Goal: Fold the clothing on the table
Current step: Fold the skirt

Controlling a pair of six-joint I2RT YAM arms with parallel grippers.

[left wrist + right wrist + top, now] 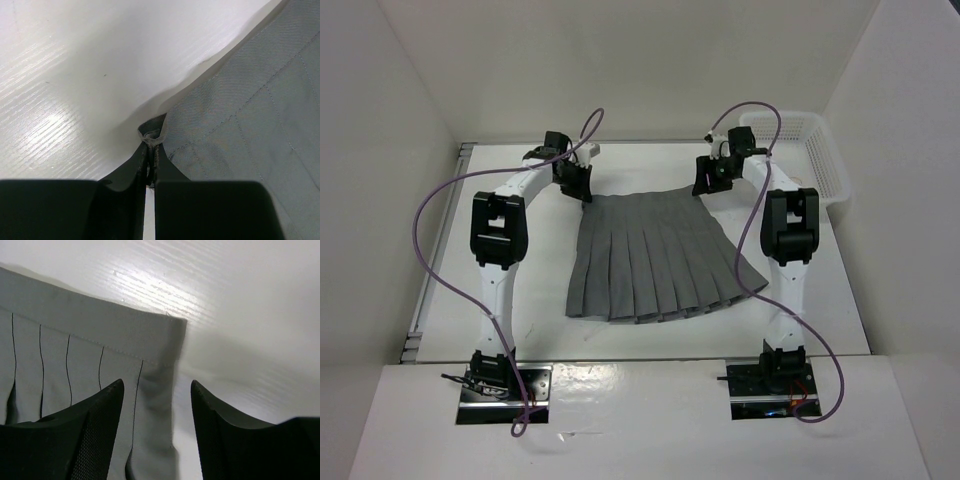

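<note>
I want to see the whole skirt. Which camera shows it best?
The top external view: the whole grey skirt, pleats fanned out. The left wrist view shows only one waistband corner; the right wrist view, the other corner.

From above, the left gripper (583, 193) and right gripper (704, 186) are too small to show how their jaws stand, and the right arm (788, 225) hides part of the basket (815, 150). The left wrist view cuts the skirt (250, 125) off at its right and lower edges, and the fingertips (142, 162) cover the pinched corner's end. The right wrist view loses the skirt at its left and bottom edges. One finger (75, 435) covers some pleats there.
</note>
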